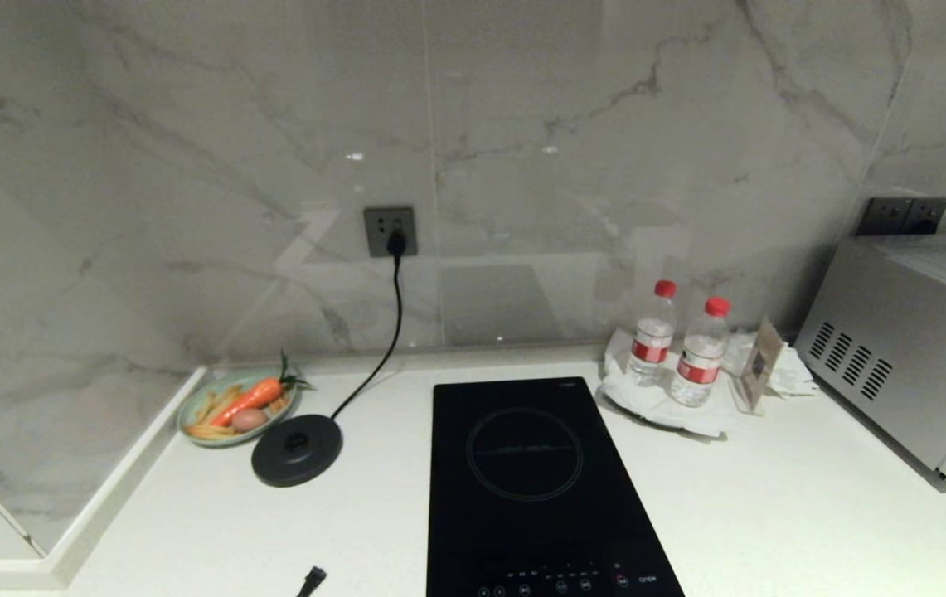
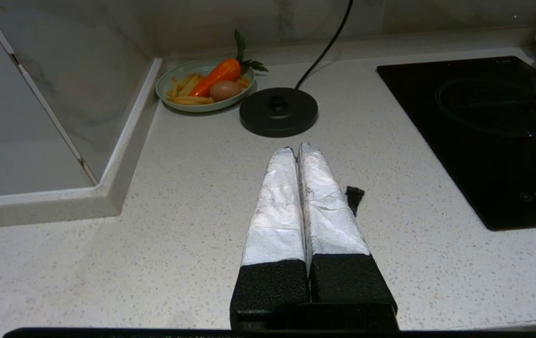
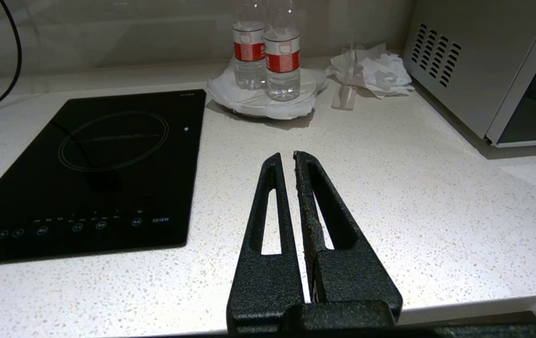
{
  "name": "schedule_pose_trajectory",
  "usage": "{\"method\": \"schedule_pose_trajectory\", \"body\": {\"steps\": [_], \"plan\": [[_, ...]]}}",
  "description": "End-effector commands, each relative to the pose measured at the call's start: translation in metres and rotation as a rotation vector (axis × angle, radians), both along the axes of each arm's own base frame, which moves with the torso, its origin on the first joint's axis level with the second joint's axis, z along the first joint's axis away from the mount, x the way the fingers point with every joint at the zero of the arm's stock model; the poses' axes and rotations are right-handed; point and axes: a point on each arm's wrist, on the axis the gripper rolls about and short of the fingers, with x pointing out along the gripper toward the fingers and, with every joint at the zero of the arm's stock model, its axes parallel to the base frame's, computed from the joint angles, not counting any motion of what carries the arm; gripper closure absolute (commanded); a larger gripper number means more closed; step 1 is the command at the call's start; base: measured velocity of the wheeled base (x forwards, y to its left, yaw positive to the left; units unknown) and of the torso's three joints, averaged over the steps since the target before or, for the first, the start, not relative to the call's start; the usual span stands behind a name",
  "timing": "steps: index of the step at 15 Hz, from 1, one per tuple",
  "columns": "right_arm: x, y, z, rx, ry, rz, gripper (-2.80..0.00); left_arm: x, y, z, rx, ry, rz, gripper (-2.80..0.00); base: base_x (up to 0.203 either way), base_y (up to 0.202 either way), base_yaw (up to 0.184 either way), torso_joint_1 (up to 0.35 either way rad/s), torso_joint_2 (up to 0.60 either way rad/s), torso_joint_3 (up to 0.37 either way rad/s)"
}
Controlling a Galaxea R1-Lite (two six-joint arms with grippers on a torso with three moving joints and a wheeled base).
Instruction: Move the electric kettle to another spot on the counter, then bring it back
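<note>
The electric kettle is out of view in all three views. Its round black corded base disc (image 1: 297, 448) (image 2: 278, 111) sits bare on the white speckled counter (image 1: 771, 497) near the back left corner. In the left wrist view my left gripper (image 2: 295, 148) hovers over the counter (image 2: 178, 188) just short of the disc, its white-wrapped fingers pressed together and holding nothing. In the right wrist view my right gripper (image 3: 286, 155) hangs over the counter (image 3: 390, 188) beside the hob, black fingers shut with only a thin slit between them, also holding nothing. Neither arm shows in the head view.
A black glass hob (image 1: 531, 489) lies mid-counter. A green plate (image 1: 191, 410) with a carrot and an egg stands by the disc. Two water bottles (image 1: 676, 344) stand at the back right, and a silver oven (image 1: 912, 356) is far right. A small black piece (image 1: 311, 580) lies near the front.
</note>
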Motion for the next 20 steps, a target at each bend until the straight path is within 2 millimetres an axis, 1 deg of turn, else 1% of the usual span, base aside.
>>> {"method": "schedule_pose_trajectory", "body": {"steps": [1,10,13,20], "plan": [[0.0001,0.0000,0.0000,0.000,0.002,0.000,0.00,0.0001,0.0000,-0.0001,0.001,0.003,0.000,0.00,0.000,0.000,0.000,-0.124,0.30,0.167],[0.0000,0.0000,0.0000,0.000,0.000,0.000,0.00,0.0001,0.0000,-0.0001,0.000,0.003,-0.001,0.00,0.000,0.000,0.000,-0.128,0.32,0.187],[0.0001,0.0000,0.0000,0.000,0.001,0.000,0.00,0.0001,0.0000,-0.0001,0.001,0.003,0.001,0.00,-0.144,0.000,-0.002,-0.129,0.33,0.198],[0.0001,0.0000,0.0000,0.000,0.002,0.000,0.00,0.0001,0.0000,-0.0001,0.001,0.003,0.001,0.00,0.000,0.000,0.000,-0.124,0.34,0.213]]}}
